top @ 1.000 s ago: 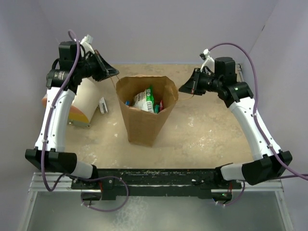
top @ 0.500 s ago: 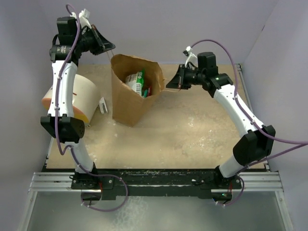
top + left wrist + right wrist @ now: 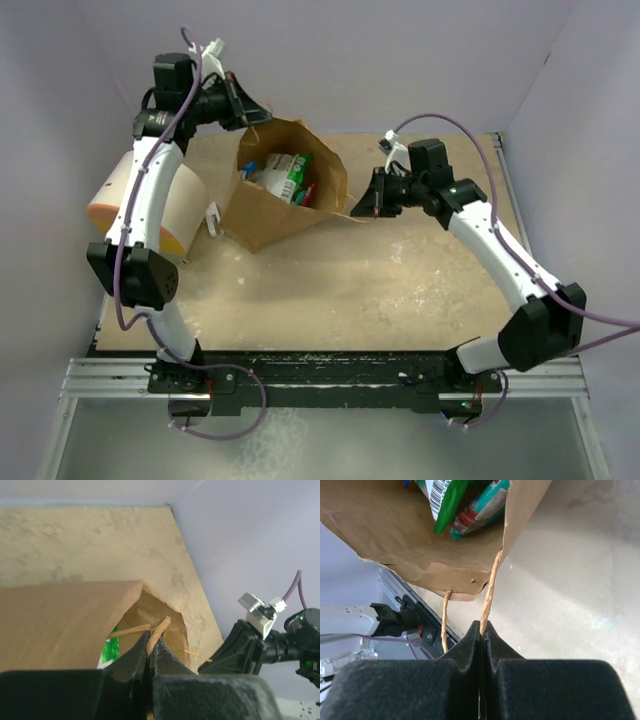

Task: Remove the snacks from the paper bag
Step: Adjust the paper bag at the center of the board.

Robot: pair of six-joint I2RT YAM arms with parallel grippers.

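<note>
The brown paper bag (image 3: 262,215) hangs tilted between my two grippers, its mouth turned up and to the right. My left gripper (image 3: 252,112) is shut on one twisted handle (image 3: 159,630) at the bag's upper rim. My right gripper (image 3: 366,206) is shut on the other handle (image 3: 490,595), lower down on the right. Several snacks (image 3: 285,172) lie inside near the mouth. Among them are a green-white packet (image 3: 445,500) and a teal-red-white one (image 3: 482,507). The left wrist view shows the bag (image 3: 60,615) and a green packet edge (image 3: 110,649).
A cream cylinder with an orange end (image 3: 150,205) lies at the left, under my left arm. A small white block (image 3: 213,220) sits between it and the bag. Lilac walls close in the back and both sides of the sandy tabletop (image 3: 400,290).
The bag has moved from mid-table toward the back left and tipped over, mouth to the right. My left gripper moved back and swung right; my right gripper moved left, then dropped.
</note>
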